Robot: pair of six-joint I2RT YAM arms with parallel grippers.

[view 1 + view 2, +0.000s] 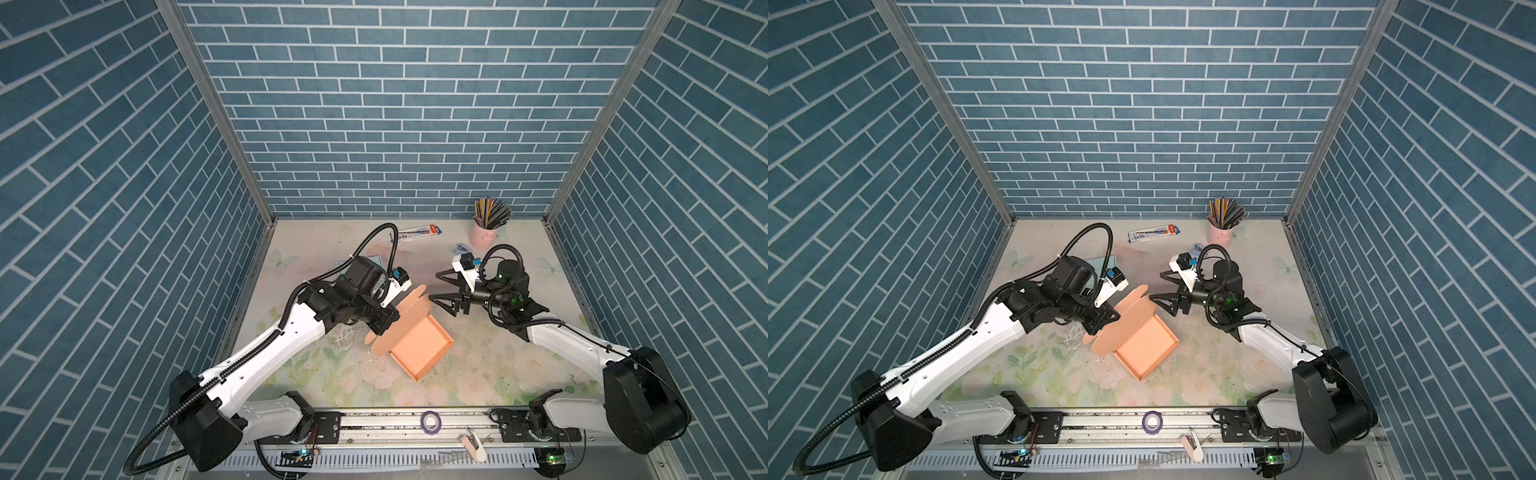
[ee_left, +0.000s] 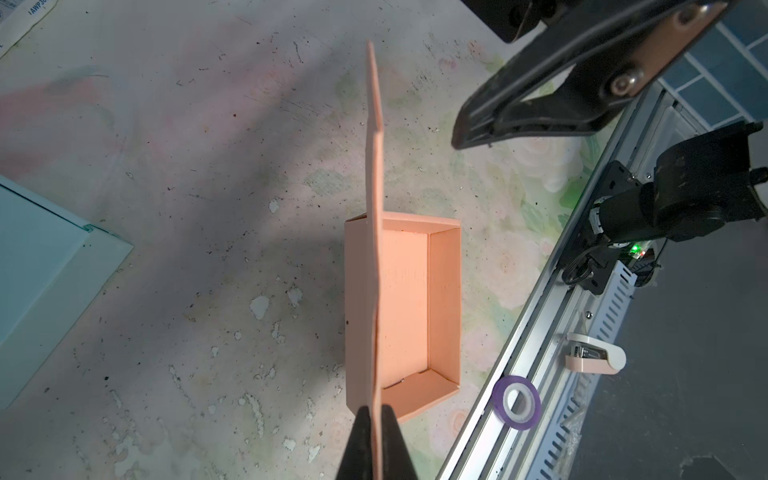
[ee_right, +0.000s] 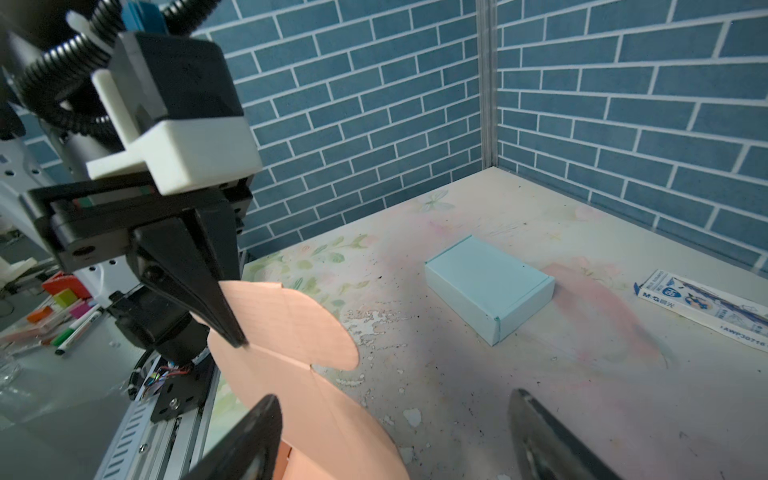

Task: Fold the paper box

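The orange paper box [image 1: 422,351] sits mid-table as an open tray, its lid [image 1: 401,318] with rounded flaps standing upright along the left side. My left gripper [image 1: 381,329] is shut on the lid's edge; in the left wrist view the lid [image 2: 374,199] runs edge-on from the pinched fingertips [image 2: 376,415] over the tray [image 2: 411,307]. My right gripper [image 1: 433,286] hovers open just right of the lid's far end, touching nothing. In the right wrist view its fingers [image 3: 253,432] stand wide apart beside the lid [image 3: 291,332], and the left gripper [image 3: 235,338] grips the fold.
A closed light blue box [image 3: 490,286] lies behind the left arm. A pen pack [image 1: 417,232] and a pink cup of pencils [image 1: 484,230] stand near the back wall. A purple tape roll [image 1: 430,422] and a small white tool [image 1: 473,446] rest on the front rail.
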